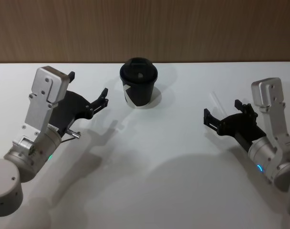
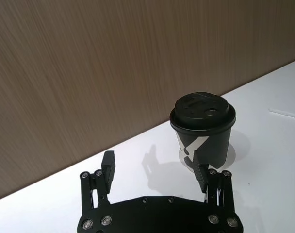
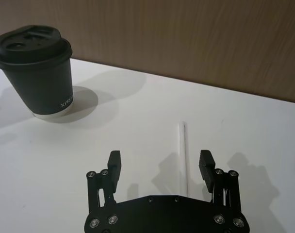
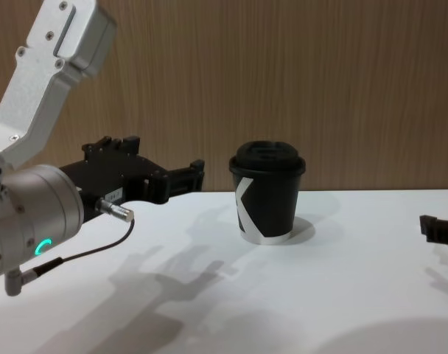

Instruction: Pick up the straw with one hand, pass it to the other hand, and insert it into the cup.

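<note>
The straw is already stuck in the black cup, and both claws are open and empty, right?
No. The straw lies flat on the table near the right gripper, apart from the cup, as the right wrist view shows. It and the left gripper are open and empty.

**One line of print and one mark, both on the cup**

Look at the cup (image 3: 38,73), which stands near the far edge of the surface (image 1: 159,181). Low on its black wall you'll see a short line of small white lettering (image 3: 66,103). It seems to begin with an X, and the rest is too small for you to read. On another side sits a white angular mark (image 4: 244,199), a sign rather than letters.
</note>
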